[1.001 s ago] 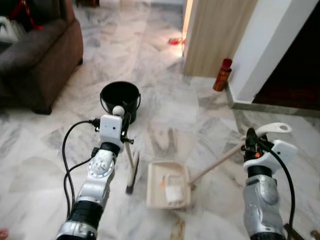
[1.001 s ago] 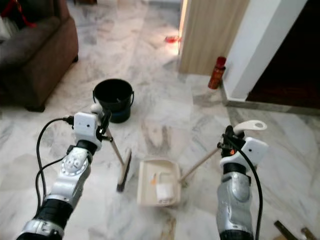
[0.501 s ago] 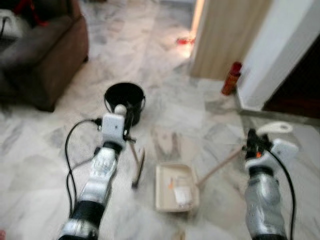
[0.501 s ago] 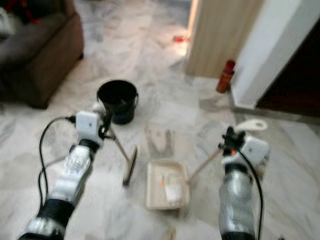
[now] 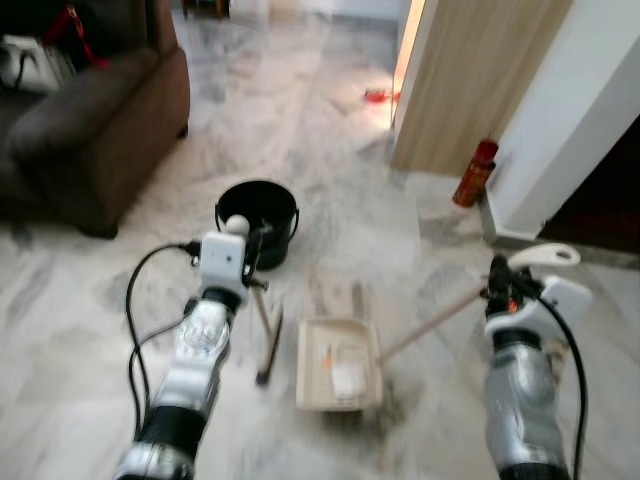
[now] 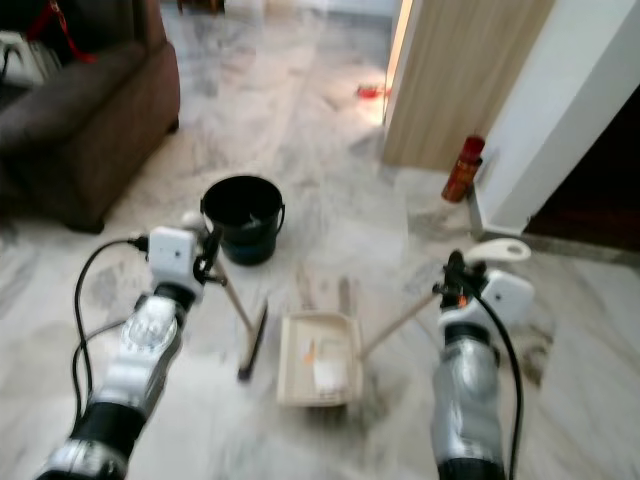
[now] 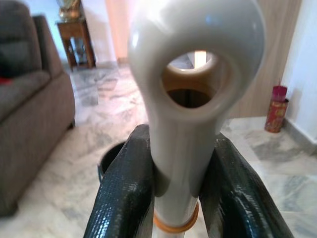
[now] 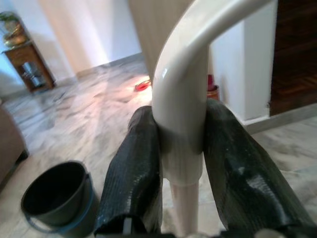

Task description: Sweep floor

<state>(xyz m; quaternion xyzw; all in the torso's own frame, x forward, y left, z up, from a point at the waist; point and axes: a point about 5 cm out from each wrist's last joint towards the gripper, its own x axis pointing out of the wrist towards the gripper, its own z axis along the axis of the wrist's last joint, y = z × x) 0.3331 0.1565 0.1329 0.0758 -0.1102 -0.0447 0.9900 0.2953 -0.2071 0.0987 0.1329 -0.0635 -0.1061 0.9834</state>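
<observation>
Marble floor [image 5: 90, 330], glossy grey-veined white, is running wide open ahead of both tools. Left gripper [image 7: 173, 198] is clamping its black ribbed fingers [image 7: 124, 193] on the broom handle [image 7: 190, 99], smooth cream plastic with a round hanging hole at the tip. The broom [image 5: 267, 342] is slanting down from that gripper, its dark thin head touching the floor just left of the dustpan [image 5: 338, 365]. The dustpan, cream and rectangular, is lying flat between the grippers with pale scraps inside. Right gripper [image 8: 181, 163] is pinching the dustpan's curved cream handle [image 8: 188, 74]; its long stick is angling down to the pan. Round black bucket [image 5: 257, 218] is standing just beyond the left gripper. Brown sofa [image 5: 90, 120] is bounding the far left. Wood panel [image 5: 470, 80], white wall and red can [image 5: 474, 172] are closing the far right.
</observation>
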